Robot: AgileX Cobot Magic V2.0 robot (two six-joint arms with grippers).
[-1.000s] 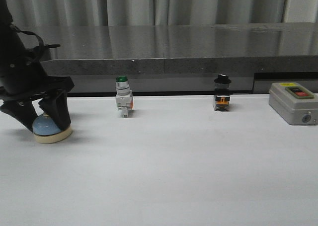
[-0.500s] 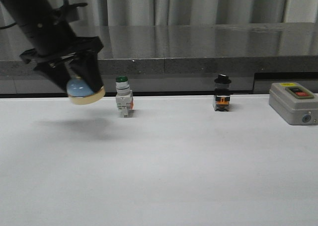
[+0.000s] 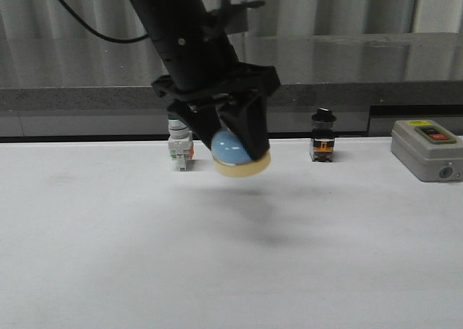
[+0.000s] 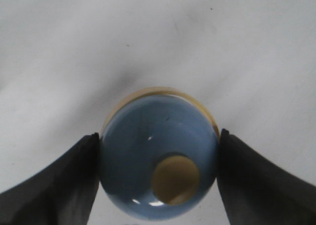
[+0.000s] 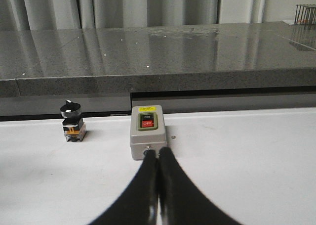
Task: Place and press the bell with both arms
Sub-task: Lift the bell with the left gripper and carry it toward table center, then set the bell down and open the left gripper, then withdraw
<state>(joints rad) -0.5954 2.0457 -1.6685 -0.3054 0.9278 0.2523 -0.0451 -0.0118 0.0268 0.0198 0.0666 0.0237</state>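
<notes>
The bell [image 3: 239,155] is a light-blue dome with a cream base, held in the air above the middle of the white table by my left gripper [image 3: 233,142]. In the left wrist view the bell [image 4: 148,146] sits between the two black fingers [image 4: 64,180], which press its sides; its cream button [image 4: 175,179] faces the camera. The left arm [image 3: 188,40] reaches in from the upper left. My right gripper [image 5: 157,153] is shut and empty, over the table in front of a grey switch box [image 5: 147,136]. The right arm does not show in the front view.
A green-capped white switch [image 3: 179,147] stands behind the left arm, partly hidden. A black-capped switch [image 3: 323,135] stands to the right of the bell. The grey box with red and green buttons [image 3: 427,150] is at the far right. A dark stone ledge [image 3: 347,69] runs behind.
My left gripper lifted the bell off the table at the far left and carried it right and up, to above the table's middle. The switches and box did not move.
</notes>
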